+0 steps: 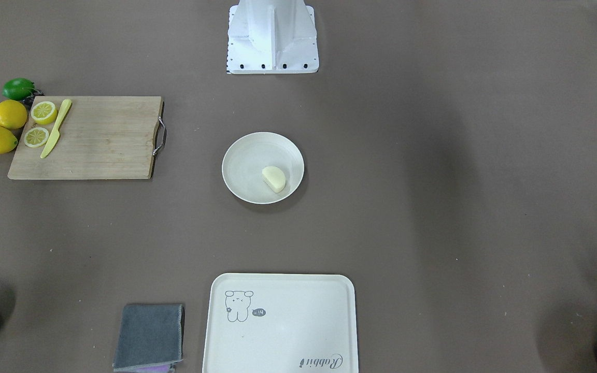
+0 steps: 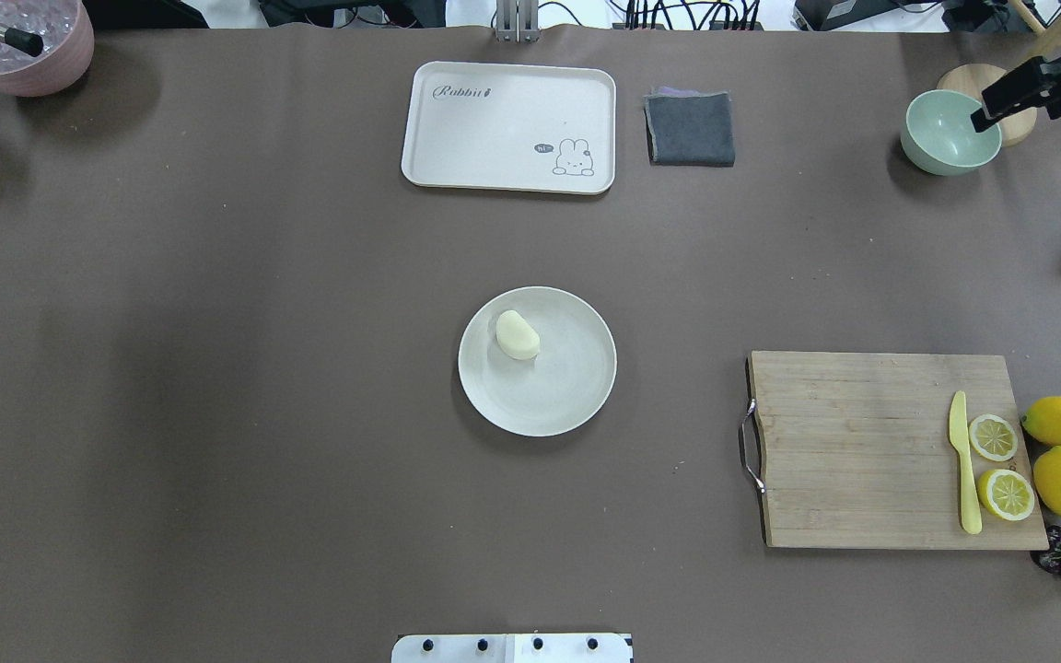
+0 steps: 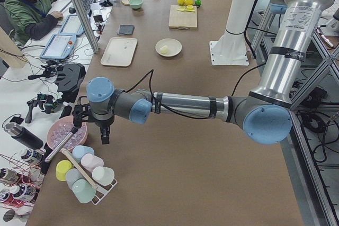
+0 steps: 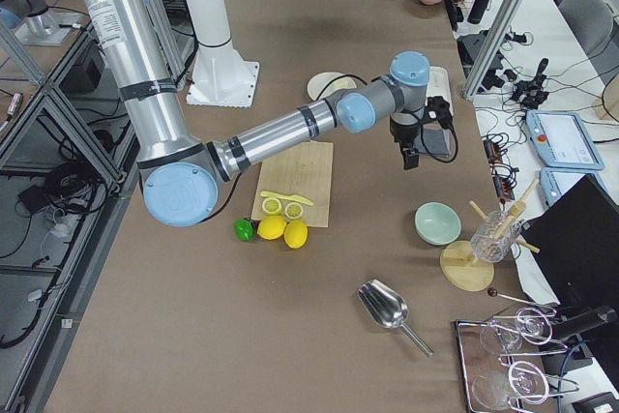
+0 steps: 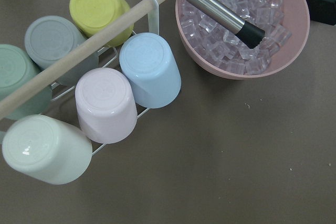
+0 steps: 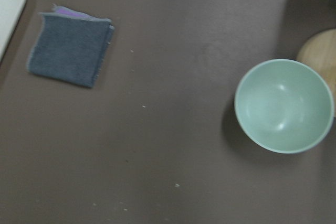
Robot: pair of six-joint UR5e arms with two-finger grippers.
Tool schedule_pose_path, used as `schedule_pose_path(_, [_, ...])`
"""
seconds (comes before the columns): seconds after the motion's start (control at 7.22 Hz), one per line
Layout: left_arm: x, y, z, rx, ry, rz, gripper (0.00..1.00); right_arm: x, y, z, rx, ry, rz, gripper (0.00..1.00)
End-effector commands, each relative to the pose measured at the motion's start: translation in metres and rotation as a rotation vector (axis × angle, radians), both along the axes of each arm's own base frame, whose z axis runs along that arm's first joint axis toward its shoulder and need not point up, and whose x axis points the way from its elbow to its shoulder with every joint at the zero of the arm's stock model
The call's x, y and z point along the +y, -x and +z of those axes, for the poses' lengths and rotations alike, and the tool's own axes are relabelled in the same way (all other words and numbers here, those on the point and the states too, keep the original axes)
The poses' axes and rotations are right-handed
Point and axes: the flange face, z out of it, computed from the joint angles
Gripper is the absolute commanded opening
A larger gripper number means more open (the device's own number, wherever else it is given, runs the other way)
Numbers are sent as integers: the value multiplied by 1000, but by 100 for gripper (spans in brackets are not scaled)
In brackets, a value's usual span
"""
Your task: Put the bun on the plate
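Observation:
The bun [image 2: 518, 335], a small pale cream lump, lies inside the round off-white plate [image 2: 567, 396] at the table's middle, toward the plate's far-left part; it also shows in the front view, bun [image 1: 274, 178] on plate [image 1: 236, 166]. Neither gripper is near it. My left gripper [image 3: 104, 136] hangs far off at the table's left end, above the cup rack; I cannot tell if it is open or shut. My right gripper [image 2: 984, 118] hovers over the green bowl at the far right corner, its fingers unclear.
A cartoon tray [image 2: 494, 129] and a grey cloth [image 2: 690, 129] lie at the far edge. A green bowl [image 2: 945, 138] stands at the far right. A cutting board [image 2: 862, 451] with lemon halves, knife, lemons and lime sits right. An ice bowl [image 5: 247, 24] and cups [image 5: 149, 69] are at left.

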Motion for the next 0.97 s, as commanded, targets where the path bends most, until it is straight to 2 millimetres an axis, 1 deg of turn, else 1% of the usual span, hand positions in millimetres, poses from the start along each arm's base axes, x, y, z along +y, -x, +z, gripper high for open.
schedule_pose_path(0.0, [-1,2,1,-3,7,-6,98,20,-38,56,31,58,18,100])
schedule_pose_path(0.14, [-1,4,1,-3,9,-12,98,33,-42,80,39,97,21,100])
schedule_pose_path(0.28, [0,10,1,-1,11,-24,98,42,-45,93,43,110,22,100])
schedule_pose_path(0.42, [3,17,4,-1,16,-34,98,48,-59,104,44,126,40,100])
schedule_pose_path(0.55, [3,17,6,-1,23,-34,98,49,-61,106,46,129,43,100])
schedule_pose_path(0.83, [1,13,10,-3,47,-30,98,43,-67,102,51,129,64,100])
